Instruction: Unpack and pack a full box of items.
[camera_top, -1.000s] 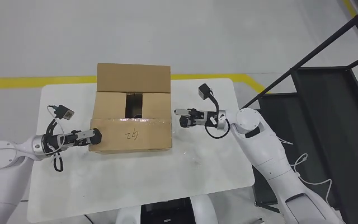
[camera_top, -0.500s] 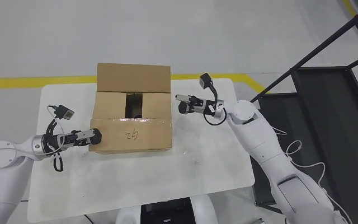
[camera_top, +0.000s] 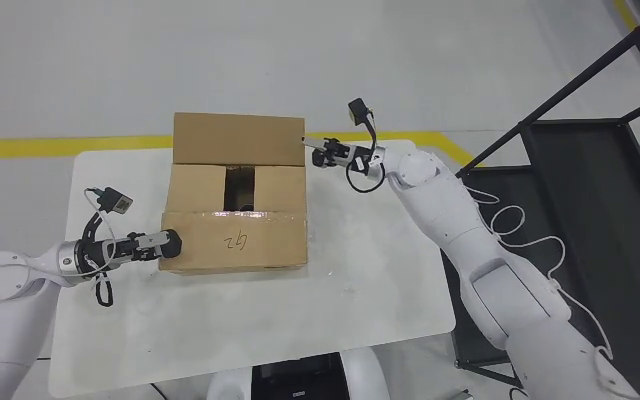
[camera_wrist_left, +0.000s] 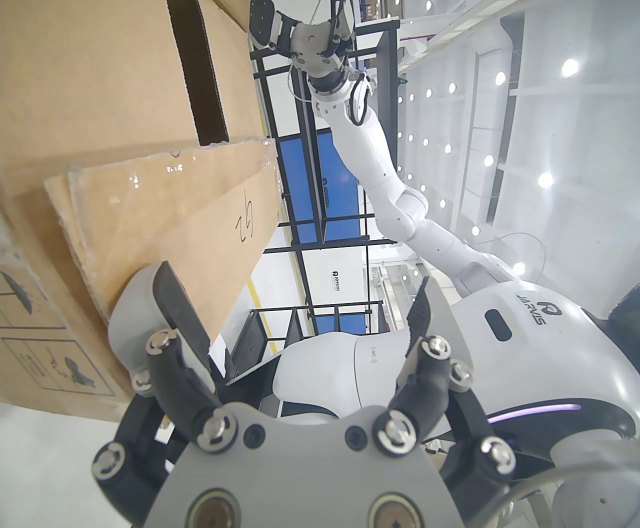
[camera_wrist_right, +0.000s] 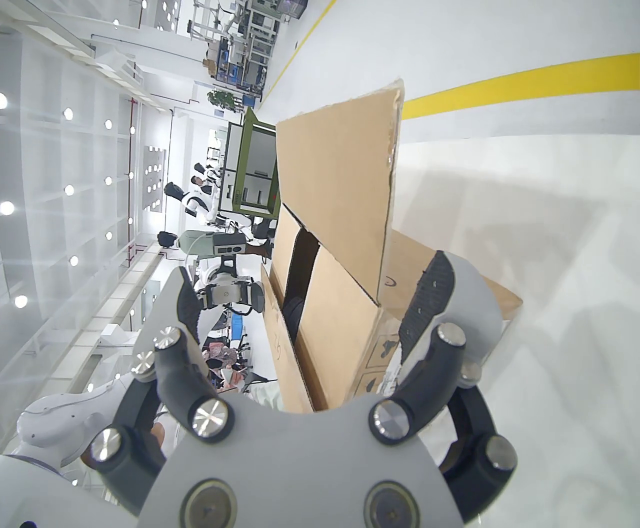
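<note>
Update: right end effector (camera_top: 316, 151) has swung to the box's (camera_top: 235, 240) back flap (camera_top: 238, 138), corner just ahead, released. Left end effector (camera_top: 170, 243) is also released, so a flap grab looks next.

I'm looking into a big robotics test hall here: pale glossy floor (camera_top: 300, 60) with a yellow line (camera_top: 100, 146) across the upper left of the top view, a black metal rack (camera_top: 580, 190) at right, rows of round ceiling lights (camera_wrist_left: 570, 67), and blue panels (camera_wrist_left: 345, 185) behind.

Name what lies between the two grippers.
The top view shows the cardboard box there, its outer flaps open: the left gripper at the near flap's end, the right gripper at the far flap's corner.
</note>
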